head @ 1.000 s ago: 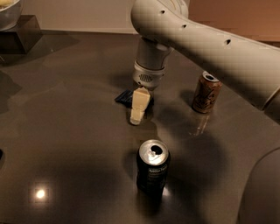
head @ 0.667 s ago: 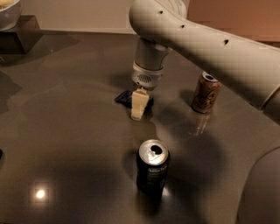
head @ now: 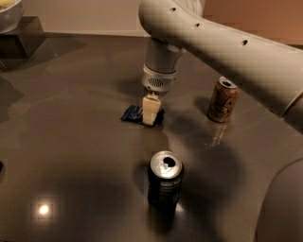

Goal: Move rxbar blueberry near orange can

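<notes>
The rxbar blueberry (head: 133, 114), a small flat bar in a dark blue wrapper, lies on the dark tabletop (head: 71, 142) near the middle. My gripper (head: 149, 111) points straight down onto the bar's right half and hides part of it. The orange can (head: 222, 100), orange-tan with a silver top, stands upright to the right of the bar, well apart from it.
A dark can with white label text (head: 164, 182) stands upright in front of the bar, nearer the camera. A dark block (head: 19, 38) with a pale bowl (head: 9, 12) on it sits at the far left corner. My arm (head: 227, 52) spans the upper right.
The gripper has stayed over the bar with almost no shift. The bar seems to lie slightly nearer the camera than before. Both cans have not moved.
</notes>
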Motion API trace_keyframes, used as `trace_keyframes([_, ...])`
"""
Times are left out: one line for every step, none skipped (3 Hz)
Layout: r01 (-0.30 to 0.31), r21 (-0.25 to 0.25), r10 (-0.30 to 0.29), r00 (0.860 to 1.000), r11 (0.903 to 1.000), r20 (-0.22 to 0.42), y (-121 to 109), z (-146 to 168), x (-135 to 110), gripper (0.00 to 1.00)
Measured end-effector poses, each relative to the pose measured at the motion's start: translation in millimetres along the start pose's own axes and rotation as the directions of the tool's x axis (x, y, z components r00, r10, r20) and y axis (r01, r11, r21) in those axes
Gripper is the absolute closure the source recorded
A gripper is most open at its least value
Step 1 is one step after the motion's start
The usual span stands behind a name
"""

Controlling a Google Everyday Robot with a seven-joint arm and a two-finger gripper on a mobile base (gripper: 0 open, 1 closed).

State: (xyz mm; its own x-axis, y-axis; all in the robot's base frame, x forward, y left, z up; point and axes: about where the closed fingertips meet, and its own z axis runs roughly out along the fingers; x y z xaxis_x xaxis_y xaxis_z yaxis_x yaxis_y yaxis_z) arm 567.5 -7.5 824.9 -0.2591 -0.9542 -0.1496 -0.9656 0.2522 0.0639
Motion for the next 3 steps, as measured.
trace_keyframes([-0.018, 0.037, 0.017, 1.000, 0.9992, 0.024, -2.0, -20.6, 9.2, 1.00])
trace_keyframes([-0.051, 0.078, 0.048, 0.998, 0.9957, 0.040, -8.1, -47.1, 29.7, 1.00])
trace_keyframes([-0.081, 0.116, 0.077, 0.996, 0.9900, 0.039, -17.4, -69.1, 52.8, 1.00])
